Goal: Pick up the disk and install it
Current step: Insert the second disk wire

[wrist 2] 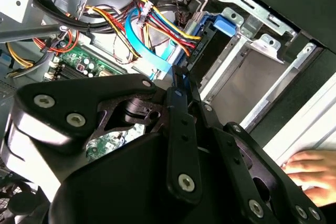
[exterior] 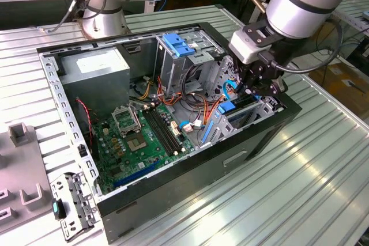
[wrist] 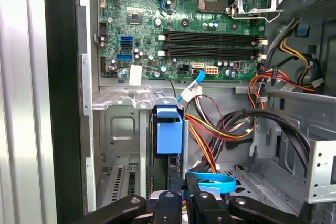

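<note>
Open computer case (exterior: 173,159) on the ribbed table (exterior: 300,188); landmark for all below.

Claw (exterior: 253,87) is down inside the case, at the drive bay against the case wall on the exterior view's right. In the first wrist view its fingers (wrist: 168,203) sit drawn close together around a thin dark edge; looks clenched on the disk's rear end, though the contact itself is partly hidden.

Disk (wrist: 169,135): standing on edge in the bay slot, blue carrier handle toward the motherboard (wrist: 184,19).

Step in hand, as judged: insertion, disk partly seated. Pushing it home calls for a straight line along the slot and clearance from the blue ribbon cable (wrist: 212,181) just beside the claw.

A person's hand (wrist 2: 310,174) rests outside the case wall.
</note>
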Controlling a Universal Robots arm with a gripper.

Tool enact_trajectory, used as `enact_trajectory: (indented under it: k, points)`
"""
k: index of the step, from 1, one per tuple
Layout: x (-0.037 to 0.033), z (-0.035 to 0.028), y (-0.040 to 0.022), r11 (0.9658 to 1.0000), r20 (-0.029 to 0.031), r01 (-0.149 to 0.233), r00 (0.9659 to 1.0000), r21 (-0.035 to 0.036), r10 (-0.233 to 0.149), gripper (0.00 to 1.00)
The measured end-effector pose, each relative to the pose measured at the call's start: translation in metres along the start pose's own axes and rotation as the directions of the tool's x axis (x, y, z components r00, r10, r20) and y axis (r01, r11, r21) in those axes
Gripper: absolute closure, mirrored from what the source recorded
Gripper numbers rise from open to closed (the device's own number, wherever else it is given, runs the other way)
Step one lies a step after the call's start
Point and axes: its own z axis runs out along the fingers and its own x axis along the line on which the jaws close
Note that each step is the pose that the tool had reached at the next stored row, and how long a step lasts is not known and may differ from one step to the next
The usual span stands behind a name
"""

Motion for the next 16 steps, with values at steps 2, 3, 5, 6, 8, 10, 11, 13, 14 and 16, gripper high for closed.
enact_trajectory:
  k: [2, 3, 5, 6, 8, 10, 11, 13, 14, 16]
  points:
    - [0.006, 0.0002, 0.0001, 1.0, 0.017, -0.002, 0.9999, 0.0022, 0.002, 0.84]
    - [0.0103, 0.0005, 0.0004, 1.0, 0.0237, -0.002, 0.9997, 0.0039, 0.002, 0.84]
    - [0.0108, 0.0026, 0.0026, 0.9999, 0.025, -0.001, 0.9997, 0.0143, 0.001, 0.84]
    - [0.0107, 0.0035, 0.003, 0.9998, 0.0252, -0.001, 0.9997, 0.0175, 0.0, 0.84]
    - [0.0106, 0.0047, 0.0031, 0.9997, 0.0254, 0.0, 0.9997, 0.0255, -0.001, 0.84]
    - [0.0091, 0.005, 0.003, 0.9996, 0.0257, 0.003, 0.9997, 0.0288, -0.004, 0.84]
    - [0.0082, 0.0051, 0.0031, 0.9996, 0.026, 0.006, 0.9996, 0.029, -0.007, 0.84]
    - [0.0075, 0.0055, 0.0033, 0.9994, 0.0278, 0.021, 0.9994, 0.0273, -0.022, 0.84]
    - [0.0075, 0.0057, 0.0033, 0.9992, 0.0288, 0.031, 0.9991, 0.0261, -0.031, 0.84]
    - [0.0076, 0.0066, 0.0033, 0.9988, 0.0304, 0.041, 0.9987, 0.0249, -0.042, 0.84]
